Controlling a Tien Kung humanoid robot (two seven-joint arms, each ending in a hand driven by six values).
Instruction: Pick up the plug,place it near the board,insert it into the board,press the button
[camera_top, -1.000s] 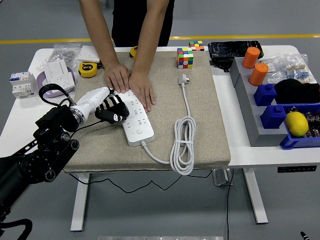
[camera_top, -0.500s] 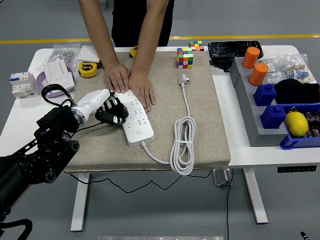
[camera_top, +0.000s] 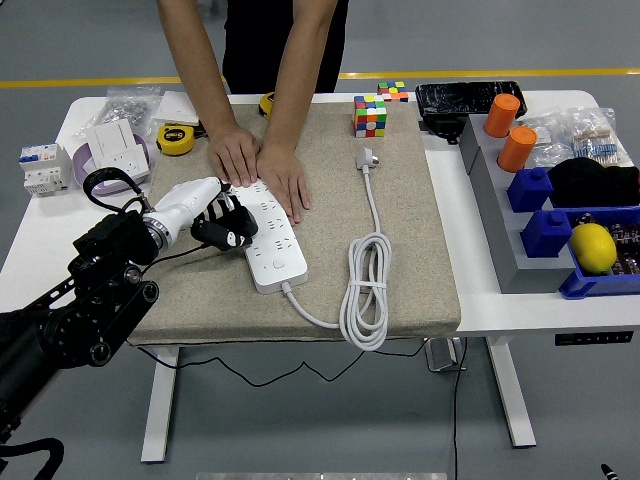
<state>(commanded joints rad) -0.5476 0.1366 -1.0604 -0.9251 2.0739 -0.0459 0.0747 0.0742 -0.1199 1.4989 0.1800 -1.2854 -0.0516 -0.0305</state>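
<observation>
where person's hands (camera_top: 262, 165) cover board (camera_top: 272, 240), far end hidden

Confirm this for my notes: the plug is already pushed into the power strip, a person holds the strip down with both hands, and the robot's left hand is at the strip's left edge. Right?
Not quite. In the head view the plug is in the robot's left hand, at the power strip and not inserted. The rest holds: the person's hands press on the strip, and the robot's left hand is at its left edge.

One head camera only, high on the robot's side, looked forward and down over the white table (camera_top: 470, 300); its near edge sat low, a person (camera_top: 270, 40) stood opposite.
</observation>
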